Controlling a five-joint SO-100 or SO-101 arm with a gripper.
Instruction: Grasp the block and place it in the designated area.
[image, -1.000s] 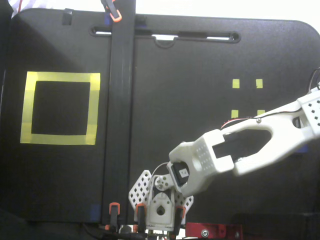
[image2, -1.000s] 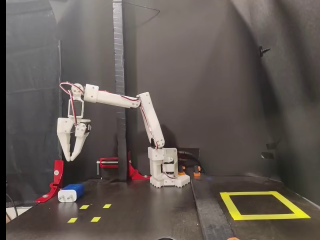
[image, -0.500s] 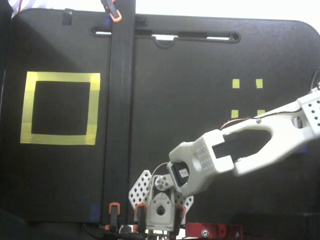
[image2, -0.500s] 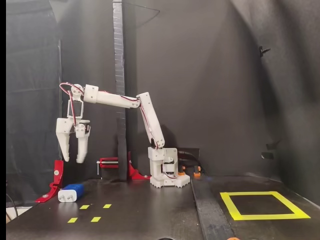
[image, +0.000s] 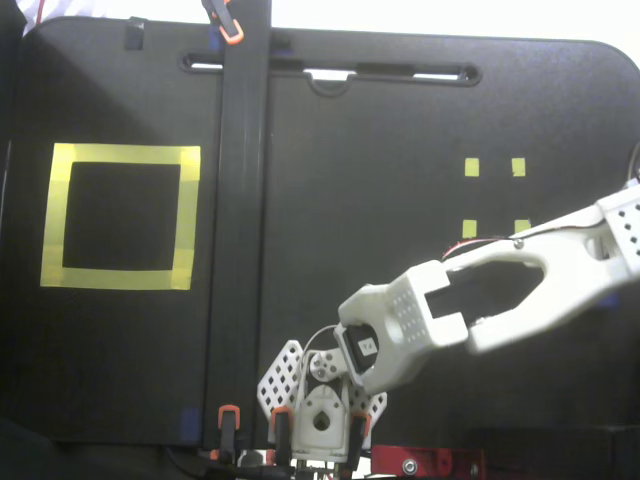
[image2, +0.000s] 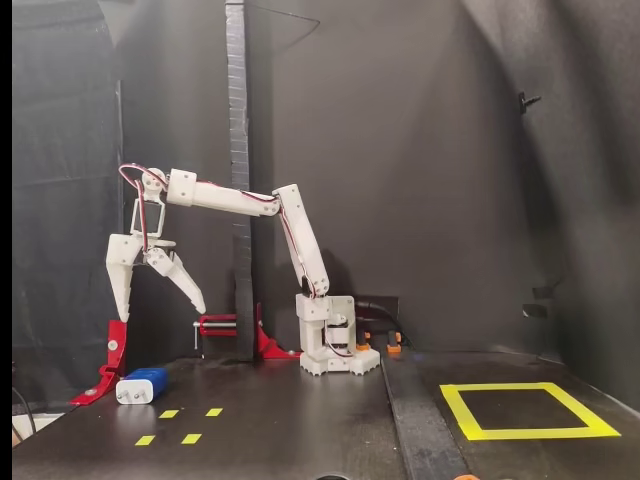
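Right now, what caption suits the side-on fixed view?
White arm's open fingers hover above a small dark-blue block on the black table.

Black tabletop (image2: 300, 420), matte, split by a raised dark strip (image: 240, 240) running front to back. Lying on it, side fixed view: the block (image2: 141, 385), blue with a pale end, flat on its side near the left edge, just behind four small yellow tape squares (image2: 180, 425). Far right, the designated area (image2: 525, 410), a yellow tape outline, well apart from the block. White arm base (image2: 335, 355) stands mid-table at the back. A red clamp (image2: 108, 360) grips the left edge beside the block.
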